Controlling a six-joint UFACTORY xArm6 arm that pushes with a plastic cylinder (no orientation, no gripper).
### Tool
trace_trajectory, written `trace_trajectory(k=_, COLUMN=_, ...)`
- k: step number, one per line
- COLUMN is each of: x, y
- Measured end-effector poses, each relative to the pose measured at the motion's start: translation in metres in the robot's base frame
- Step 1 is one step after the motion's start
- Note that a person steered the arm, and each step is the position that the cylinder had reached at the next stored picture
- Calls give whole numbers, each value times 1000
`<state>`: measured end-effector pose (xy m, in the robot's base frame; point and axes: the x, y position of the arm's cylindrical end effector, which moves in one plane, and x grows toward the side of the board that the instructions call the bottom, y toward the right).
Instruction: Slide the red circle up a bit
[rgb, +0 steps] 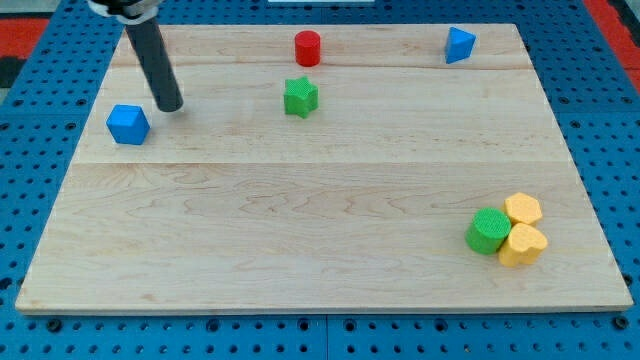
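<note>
The red circle (307, 48) is a short red cylinder standing near the view's top, a little left of centre, on the wooden board (300, 230). My tip (171, 106) is at the end of the dark rod, far to the left of the red circle and lower. It sits just right of and above a blue cube-like block (127, 124), with a small gap between them. A green star (300, 96) lies directly below the red circle.
A blue triangular block (459, 44) is at the view's top right. At the bottom right a green cylinder (488, 231), a yellow hexagonal block (523, 209) and a yellow block (523, 244) cluster together. The board ends in blue pegboard on all sides.
</note>
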<state>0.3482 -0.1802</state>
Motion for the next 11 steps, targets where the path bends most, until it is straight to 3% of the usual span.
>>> trace_trajectory(k=5, x=-52, y=105)
trace_trajectory(k=9, x=-88, y=154)
trace_trajectory(k=11, x=-81, y=155)
